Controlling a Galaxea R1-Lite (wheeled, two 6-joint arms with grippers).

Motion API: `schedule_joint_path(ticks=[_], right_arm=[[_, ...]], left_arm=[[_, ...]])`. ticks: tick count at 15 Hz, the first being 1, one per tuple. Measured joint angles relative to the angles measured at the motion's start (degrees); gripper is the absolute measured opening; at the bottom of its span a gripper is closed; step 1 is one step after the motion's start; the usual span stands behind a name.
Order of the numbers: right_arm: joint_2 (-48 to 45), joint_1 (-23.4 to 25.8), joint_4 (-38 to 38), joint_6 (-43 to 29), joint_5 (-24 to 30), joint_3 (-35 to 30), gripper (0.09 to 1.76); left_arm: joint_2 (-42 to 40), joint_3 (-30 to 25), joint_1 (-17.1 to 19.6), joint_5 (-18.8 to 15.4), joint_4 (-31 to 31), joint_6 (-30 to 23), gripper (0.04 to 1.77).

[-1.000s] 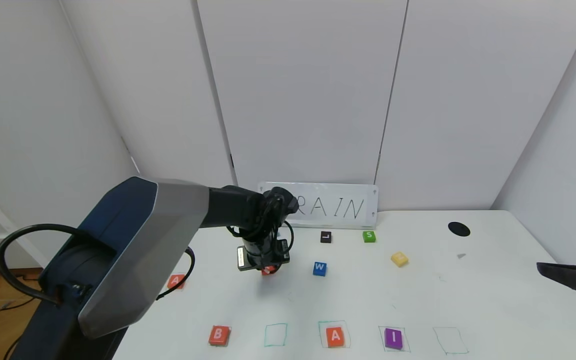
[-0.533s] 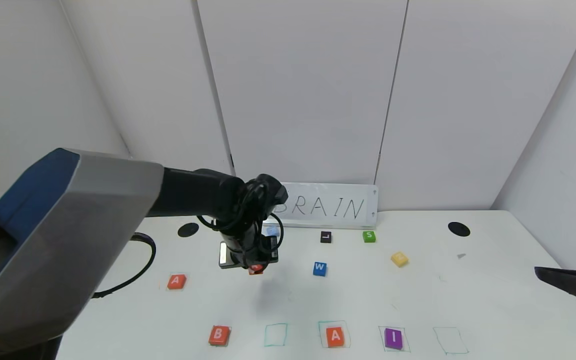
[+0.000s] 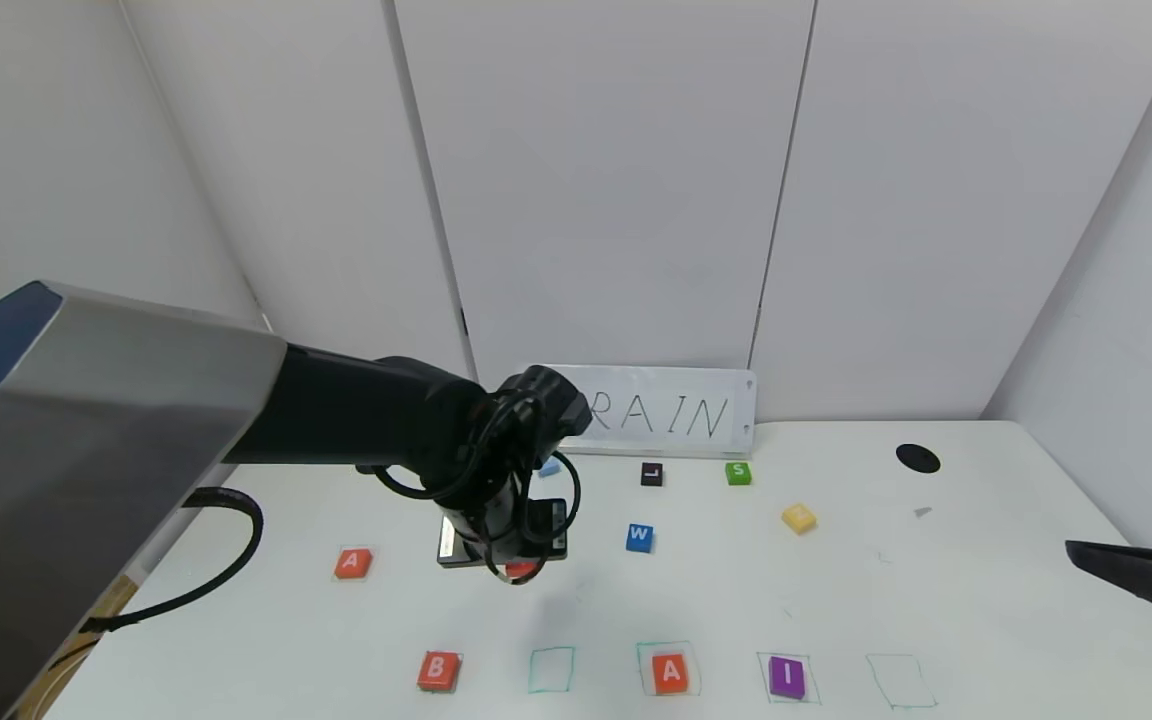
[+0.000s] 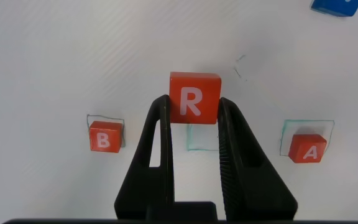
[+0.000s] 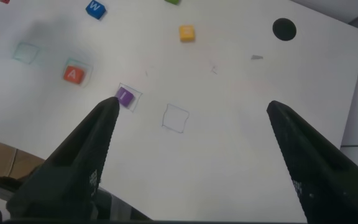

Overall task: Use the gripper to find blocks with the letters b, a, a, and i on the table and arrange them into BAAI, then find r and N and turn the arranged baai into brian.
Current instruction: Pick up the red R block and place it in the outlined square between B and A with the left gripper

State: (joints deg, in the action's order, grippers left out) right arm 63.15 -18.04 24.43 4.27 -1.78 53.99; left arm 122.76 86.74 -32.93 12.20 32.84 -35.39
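Left tool (image 3: pixel 516 568), centre frame: clamped on orange-red R block (image 4: pixel 194 98), held above the white counter (image 3: pixel 986 600). Bottom row: B block (image 3: pixel 438 670), A block (image 3: pixel 671 673), purple I block (image 3: pixel 787 676). Yellow block (image 3: pixel 798 517), centre right. Right tool (image 5: pixel 188 127), right edge: jaws wide, holding nothing.

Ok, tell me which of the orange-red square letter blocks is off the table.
The orange-red square R block, clamped in the left gripper; the B and both A blocks lie flat.

Orange-red R block (image 4: pixel 194 98) held above table (image 4: pixel 55 56).
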Motion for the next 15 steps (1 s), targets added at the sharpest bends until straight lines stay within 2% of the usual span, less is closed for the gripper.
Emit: schedule_joint_path(ticks=[5,11,15], right_arm=[[0.0,0.0,-0.02,0.02,-0.07,-0.06,1.71],[0.18,-0.59,-0.1,0.0,-0.07,-0.44,1.71],[0.3,-0.8,-0.07,0.02,-0.05,-0.66,1.71]], left_arm=[[-0.77,-3.0,-2.9,0.33,-1.5,-0.95,0.48],[-0.22,-10.64,-3.86,0.28,-10.97,-1.8,0.48],[0.21,-13.07,-4.74,-0.05,-11.47,-4.64,0.48]])
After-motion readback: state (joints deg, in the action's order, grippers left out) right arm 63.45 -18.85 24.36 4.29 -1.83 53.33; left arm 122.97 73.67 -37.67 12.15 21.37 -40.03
